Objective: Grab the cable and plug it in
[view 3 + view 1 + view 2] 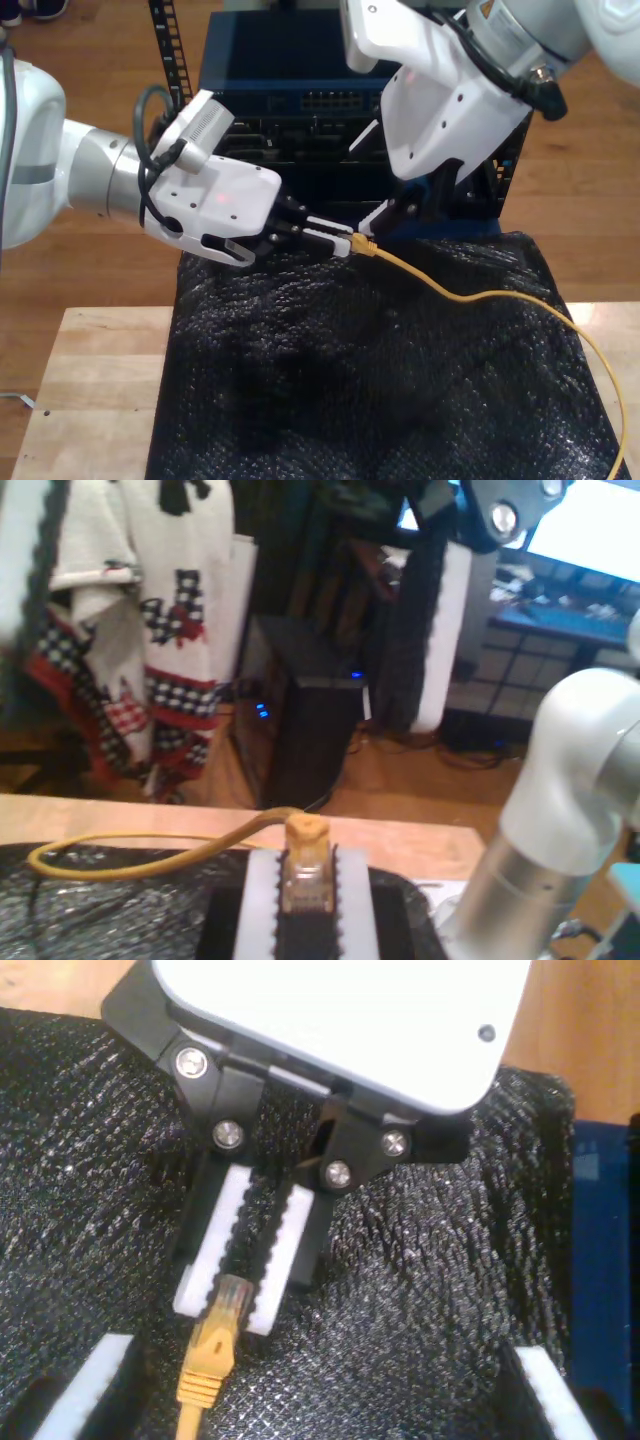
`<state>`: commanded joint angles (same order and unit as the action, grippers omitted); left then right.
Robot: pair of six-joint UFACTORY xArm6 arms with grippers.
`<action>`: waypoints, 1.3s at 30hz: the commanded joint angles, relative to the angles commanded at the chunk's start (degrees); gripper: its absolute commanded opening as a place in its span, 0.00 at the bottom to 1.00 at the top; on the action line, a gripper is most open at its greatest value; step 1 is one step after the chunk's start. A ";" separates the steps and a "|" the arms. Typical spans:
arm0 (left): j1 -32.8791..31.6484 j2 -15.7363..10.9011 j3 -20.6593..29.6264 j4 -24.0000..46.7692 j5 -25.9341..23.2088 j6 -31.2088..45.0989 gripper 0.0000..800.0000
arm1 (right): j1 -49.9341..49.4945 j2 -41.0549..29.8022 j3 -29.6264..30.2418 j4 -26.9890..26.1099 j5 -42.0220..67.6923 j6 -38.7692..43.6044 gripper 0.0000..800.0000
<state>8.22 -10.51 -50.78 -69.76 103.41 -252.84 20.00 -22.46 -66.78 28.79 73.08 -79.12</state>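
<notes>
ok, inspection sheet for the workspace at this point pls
Surface: wooden table covered by a black textured mat.
Job's things: yellow cable trails across the mat off the exterior view's right. Its plug is held above the mat, not yet inserted. Dark equipment rack with ports stands behind.
Clutter: nothing seen.
End effectors: my first end effector is shut on the plug. My second end effector is open, close beside the plug.
Cables: black arm cable looped on the first arm.
Surroundings: wood floor. The first wrist view shows hanging patterned fabric.
</notes>
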 joint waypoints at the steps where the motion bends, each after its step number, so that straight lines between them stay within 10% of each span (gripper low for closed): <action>1: 0.44 0.00 0.00 0.00 0.26 -0.18 0.00 | 0.00 -0.09 0.18 0.00 0.00 -0.53 1.00; 39: 8.62 12.31 -1.05 -6.15 15.47 -4.40 0.00 | 6.07 -11.08 11.34 2.99 -17.14 -15.65 0.99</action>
<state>16.84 1.80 -51.84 -75.91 118.88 -257.23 26.07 -33.54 -55.44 31.78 55.93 -94.77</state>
